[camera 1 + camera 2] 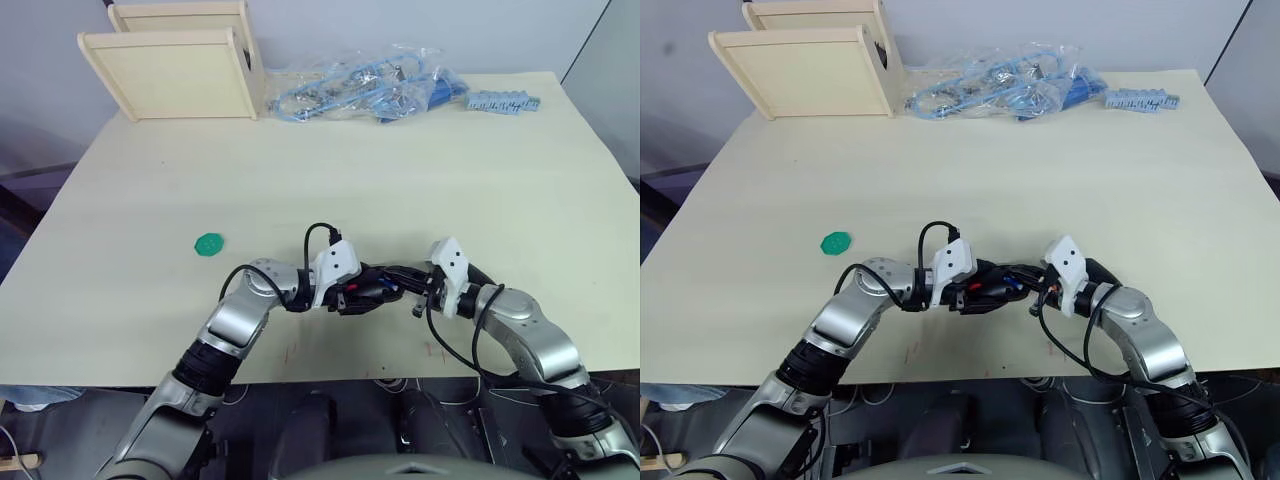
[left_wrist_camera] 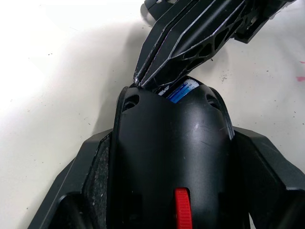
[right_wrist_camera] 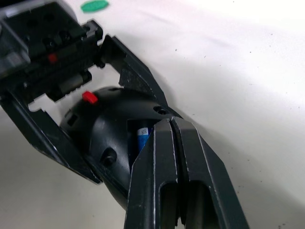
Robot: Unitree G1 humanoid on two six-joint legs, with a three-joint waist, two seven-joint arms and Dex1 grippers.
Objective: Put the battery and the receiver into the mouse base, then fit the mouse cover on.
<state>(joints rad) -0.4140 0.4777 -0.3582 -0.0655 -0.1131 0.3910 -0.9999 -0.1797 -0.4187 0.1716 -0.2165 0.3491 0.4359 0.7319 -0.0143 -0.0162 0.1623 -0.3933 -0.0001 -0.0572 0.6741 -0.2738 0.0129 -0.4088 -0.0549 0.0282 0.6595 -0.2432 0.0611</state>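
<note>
Pale tabletop (image 1: 420, 160), near edge: mouse base (image 2: 171, 143) clamped between the left gripper (image 2: 167, 191) fingers. Battery (image 3: 143, 136) lies in its hollow, the right gripper (image 3: 172, 125) tips pressed together against it. Advice: push squarely along the bay until seated, left grip steady. Green disc (image 1: 209, 243) well apart from the base.

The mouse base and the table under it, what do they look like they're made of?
The mouse base looks like moulded black plastic with a satin finish: soft highlights, faint scuffs, moulded holes, a red part set in it. The table looks like pale laminate or painted board, smooth and matte, with small marks; which one is not clear. The left end effector grips the base; the right end effector is shut at the blue battery.
</note>
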